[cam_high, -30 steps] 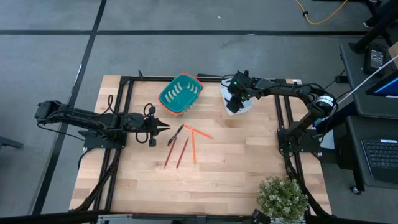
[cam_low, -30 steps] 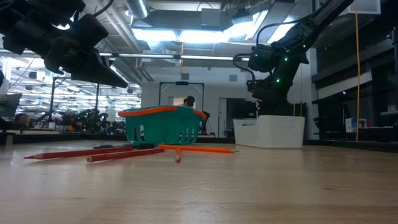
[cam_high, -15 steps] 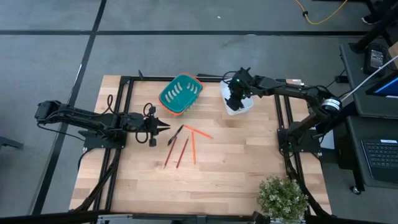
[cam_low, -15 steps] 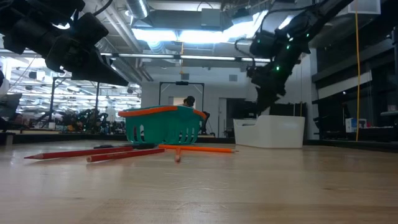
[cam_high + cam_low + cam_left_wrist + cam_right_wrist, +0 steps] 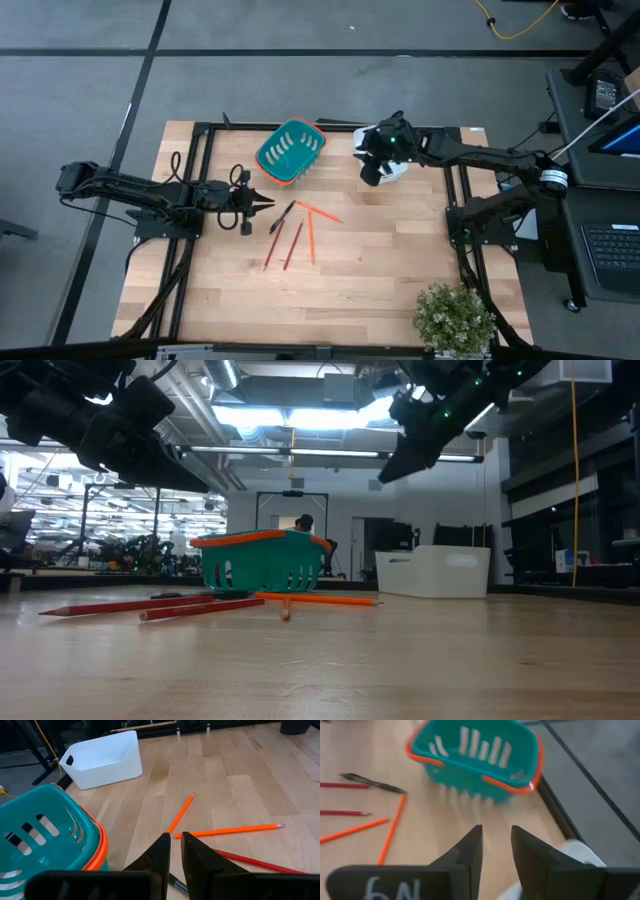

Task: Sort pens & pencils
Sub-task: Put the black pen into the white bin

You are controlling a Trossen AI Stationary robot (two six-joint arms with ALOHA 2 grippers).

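Observation:
One black pen (image 5: 282, 216) lies on the wooden table among several pencils: two orange ones (image 5: 320, 211) (image 5: 310, 236) and two red-brown ones (image 5: 273, 248) (image 5: 293, 245). My left gripper (image 5: 268, 203) hovers just left of the pen, pointing at it, its fingers (image 5: 162, 851) a narrow slit apart and empty. My right gripper (image 5: 368, 168) hangs high over the white bin (image 5: 435, 572), open and empty, slanting down toward the teal basket (image 5: 475, 755). The pen (image 5: 372, 782) and pencils (image 5: 392, 827) show beyond it.
The teal basket (image 5: 290, 150) with its orange rim stands at the table's far side, the white bin (image 5: 395, 172) to its right. A potted plant (image 5: 455, 318) sits at the near right corner. Black frame rails (image 5: 190, 240) run along the table's left and right sides.
My right gripper has risen well clear of the white bin and tipped from pointing steeply down into it to slanting toward the teal basket. The pen and pencils lie as before.

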